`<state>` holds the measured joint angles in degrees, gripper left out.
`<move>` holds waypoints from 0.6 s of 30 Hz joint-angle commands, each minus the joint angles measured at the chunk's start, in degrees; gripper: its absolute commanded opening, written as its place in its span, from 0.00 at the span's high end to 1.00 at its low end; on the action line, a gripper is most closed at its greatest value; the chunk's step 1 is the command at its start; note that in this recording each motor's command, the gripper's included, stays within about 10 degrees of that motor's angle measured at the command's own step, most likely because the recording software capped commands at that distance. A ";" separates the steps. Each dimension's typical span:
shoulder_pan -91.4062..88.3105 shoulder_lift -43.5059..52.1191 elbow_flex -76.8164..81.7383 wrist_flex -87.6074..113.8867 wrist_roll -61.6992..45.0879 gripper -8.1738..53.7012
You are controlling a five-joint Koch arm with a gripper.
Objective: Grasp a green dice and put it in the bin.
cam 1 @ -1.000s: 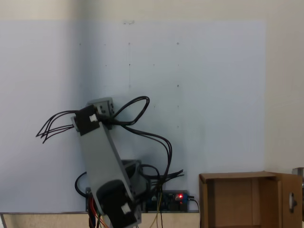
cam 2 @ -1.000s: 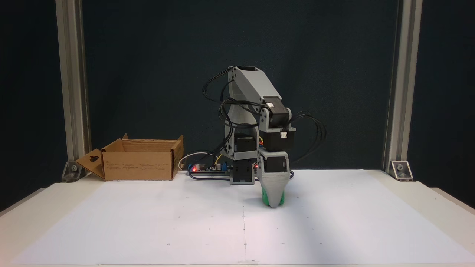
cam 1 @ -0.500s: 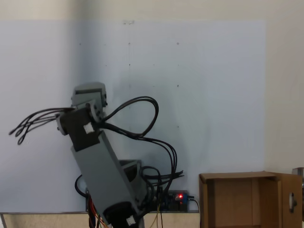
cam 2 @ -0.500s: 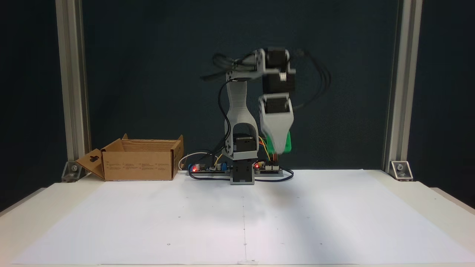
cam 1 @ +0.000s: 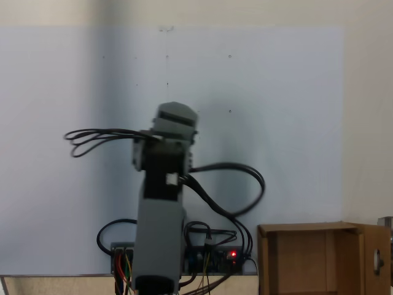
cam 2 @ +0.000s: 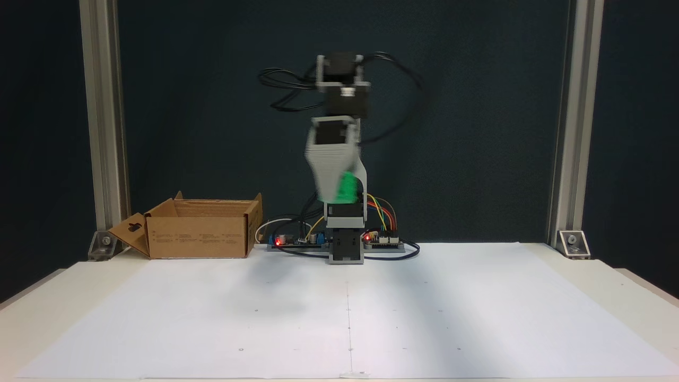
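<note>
Looking across your white paper sheet (cam 2: pixel 424 318), you see wide bare room in front of the arm's base. Your cardboard bin (cam 2: pixel 199 233) sits at the sheet's back left corner in a fixed view, flaps up, well apart from the arm (cam 2: pixel 339 106). High above the base, the blurred gripper (cam 2: pixel 339 196) points down, clenched on the green dice (cam 2: pixel 347 188) at its tip.

Raised high above the base (cam 2: pixel 346 249), forearm reaching forward over the sheet, hand (cam 2: pixel 335 199) pointing downward, blurred, clamped on the green dice (cam 2: pixel 347 188).
</note>
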<state>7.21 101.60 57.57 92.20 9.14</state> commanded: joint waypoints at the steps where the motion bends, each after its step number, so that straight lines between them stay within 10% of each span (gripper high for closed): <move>1: 7.21 2.11 -5.19 -2.20 -7.47 0.68; 18: 76.90 -3.34 -9.14 -9.05 -32.70 0.68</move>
<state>80.51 98.96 52.47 87.28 -18.28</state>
